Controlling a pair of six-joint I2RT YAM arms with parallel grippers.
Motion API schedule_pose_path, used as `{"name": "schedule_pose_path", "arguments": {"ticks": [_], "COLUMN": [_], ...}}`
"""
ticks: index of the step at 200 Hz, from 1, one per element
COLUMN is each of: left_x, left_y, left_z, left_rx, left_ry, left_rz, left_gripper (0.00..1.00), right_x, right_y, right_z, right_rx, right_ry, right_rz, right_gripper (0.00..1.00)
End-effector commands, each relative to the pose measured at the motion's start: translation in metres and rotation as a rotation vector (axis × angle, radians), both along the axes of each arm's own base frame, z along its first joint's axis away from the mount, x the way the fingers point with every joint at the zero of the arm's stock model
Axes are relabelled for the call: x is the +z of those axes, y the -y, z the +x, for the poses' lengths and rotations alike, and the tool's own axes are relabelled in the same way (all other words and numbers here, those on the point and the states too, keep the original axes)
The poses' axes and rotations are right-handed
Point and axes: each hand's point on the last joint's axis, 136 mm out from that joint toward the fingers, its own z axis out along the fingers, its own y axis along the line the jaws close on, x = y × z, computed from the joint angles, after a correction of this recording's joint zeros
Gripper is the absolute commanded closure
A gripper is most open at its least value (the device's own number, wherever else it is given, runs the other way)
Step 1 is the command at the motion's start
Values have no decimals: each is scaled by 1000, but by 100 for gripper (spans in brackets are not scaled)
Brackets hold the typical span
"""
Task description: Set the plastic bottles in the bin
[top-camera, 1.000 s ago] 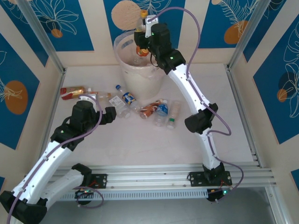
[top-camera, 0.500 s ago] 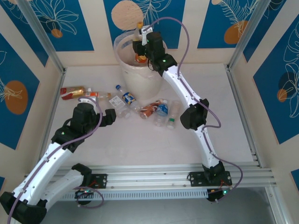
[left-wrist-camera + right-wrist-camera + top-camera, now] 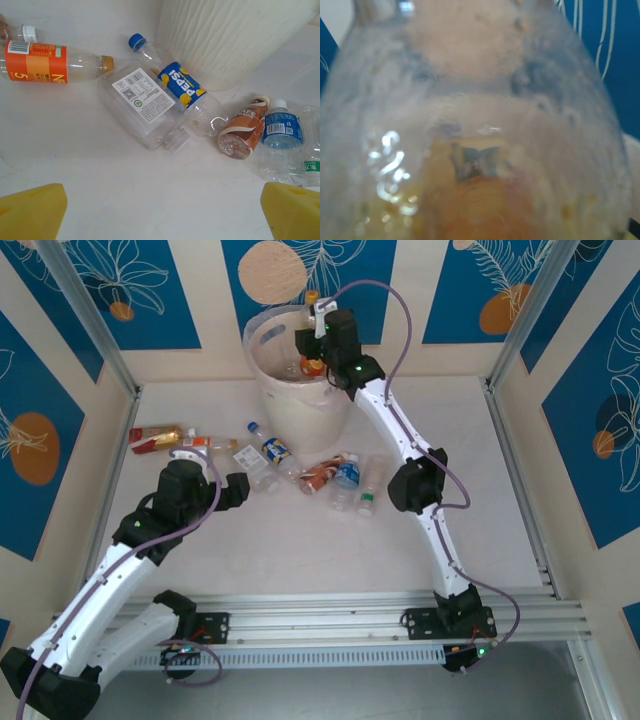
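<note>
My right gripper (image 3: 310, 343) hangs over the bin (image 3: 290, 405), a pale round bucket at the back, shut on a clear bottle with an orange label (image 3: 313, 365). That bottle (image 3: 480, 150) sits blurred right against the right wrist camera and hides the fingers. Several bottles lie on the table in front of the bin: an orange-label one (image 3: 50, 62), a blue Pepsi one (image 3: 180, 90), a flat clear one with a white label (image 3: 145, 102), a crushed brown one (image 3: 242, 130), a blue-label one (image 3: 282, 132). My left gripper (image 3: 167, 210) is open just short of them, holding nothing.
The bin's ribbed wall (image 3: 235, 35) rises close behind the Pepsi bottle. A green-labelled bottle (image 3: 371, 490) lies at the right end of the row. Metal posts and blue patterned walls close in the table on three sides. Bare tabletop (image 3: 300, 550) lies between the bottles and the arm bases.
My right gripper has shifted slightly right and lower over the bin's mouth with the orange-label bottle still in it. The left arm has barely moved.
</note>
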Motion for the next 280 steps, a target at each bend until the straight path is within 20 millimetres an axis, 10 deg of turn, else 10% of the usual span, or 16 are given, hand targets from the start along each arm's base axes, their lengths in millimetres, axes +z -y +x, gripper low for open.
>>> {"name": "schedule_pose_path", "arguments": {"ticks": [1,144,203,280], "left_x": [1,6,6,9], "left_y": [-5,-7,-8,-10], "left_z": [2,2,1,7], "left_rx": [21,31,31,88], "left_ry": [13,19,14,10], "left_rz": [4,12,14,-21], "left_gripper": [1,1,0,1], "right_x": [-4,-43,-8,101], "right_y": [-9,-5,-3,12], "right_z": [1,11,2,-50], "right_rx": [35,30,42,72], "right_ry": [7,-59,-9,134], "right_rz": [10,-35,-18,-38], "right_gripper": [54,28,14,4]}}
